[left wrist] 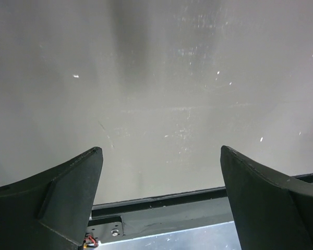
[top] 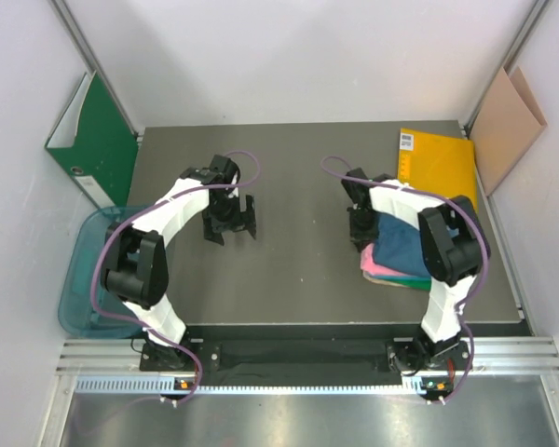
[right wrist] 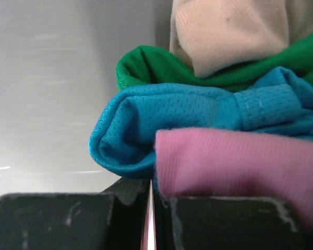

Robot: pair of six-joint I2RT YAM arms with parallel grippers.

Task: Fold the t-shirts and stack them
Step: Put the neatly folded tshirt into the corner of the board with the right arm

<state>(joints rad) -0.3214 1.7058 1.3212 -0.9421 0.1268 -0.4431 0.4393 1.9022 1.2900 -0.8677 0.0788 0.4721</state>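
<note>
Seemingly right gripper (right wrist: 149, 198) pinches an edge of the pink t-shirt (right wrist: 235, 161) within the stack (top: 402, 250) at right-centre of the top view, left gripper (top: 229, 226) gaping over the table (top: 298, 279); any tug could drag the folds apart.

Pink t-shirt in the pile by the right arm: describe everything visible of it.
The pink t-shirt is soft, finely ribbed knit cloth, folded, its edge rounded. It lies in a pile on the grey table, pressed against a blue mesh shirt. From above only a pink strip shows at the pile's left edge, under a darker blue shirt. The right gripper is shut, a pink sliver seemingly pinched between its jaws.
</note>
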